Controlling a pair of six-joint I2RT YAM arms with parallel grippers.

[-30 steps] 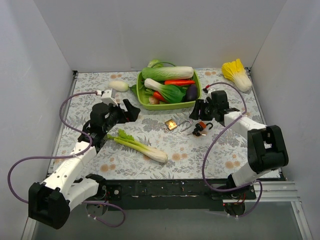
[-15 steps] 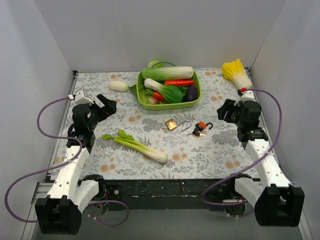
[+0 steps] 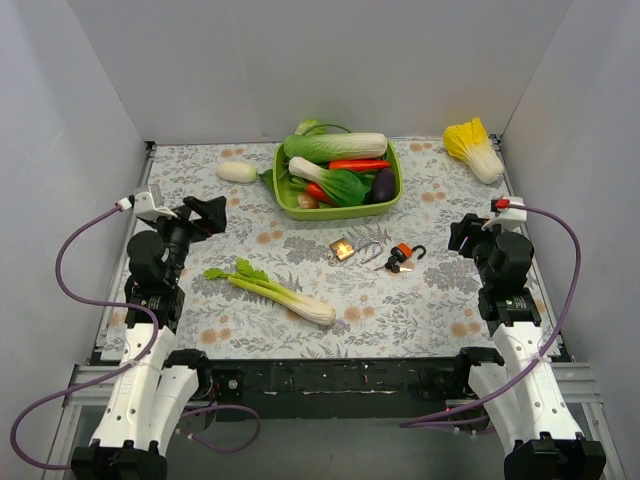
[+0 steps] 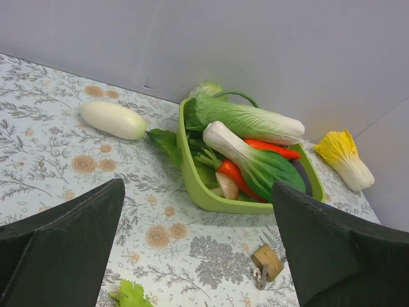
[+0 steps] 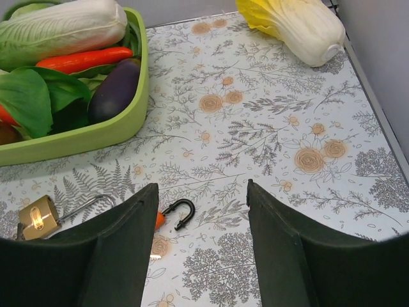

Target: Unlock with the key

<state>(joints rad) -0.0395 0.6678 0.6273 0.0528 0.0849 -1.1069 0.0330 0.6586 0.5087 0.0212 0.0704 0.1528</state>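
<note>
The key [image 3: 393, 265] is a tiny dark bunch on the table's middle, just in front of the small red padlock [image 3: 404, 251] with its black shackle [image 5: 181, 212]. The brass padlock [image 3: 343, 249] with its silver shackle lies to their left; it also shows in the left wrist view [image 4: 268, 261] and the right wrist view [image 5: 38, 216]. In the right wrist view the key is hidden behind my left finger. My left gripper [image 3: 205, 214] [image 4: 197, 185] is open and empty, raised far left of the locks. My right gripper [image 3: 461, 232] [image 5: 201, 185] is open and empty, right of the red padlock.
A green tray [image 3: 290, 205] of toy vegetables stands behind the locks. A bunch of celery lies at the front left, a white radish [image 3: 237, 171] at the back left, a yellow cabbage [image 3: 474, 148] at the back right. White walls enclose the table.
Both arms have drawn back from the middle to their own sides. My right gripper has left the spot by the red padlock. The locks and key have not moved.
</note>
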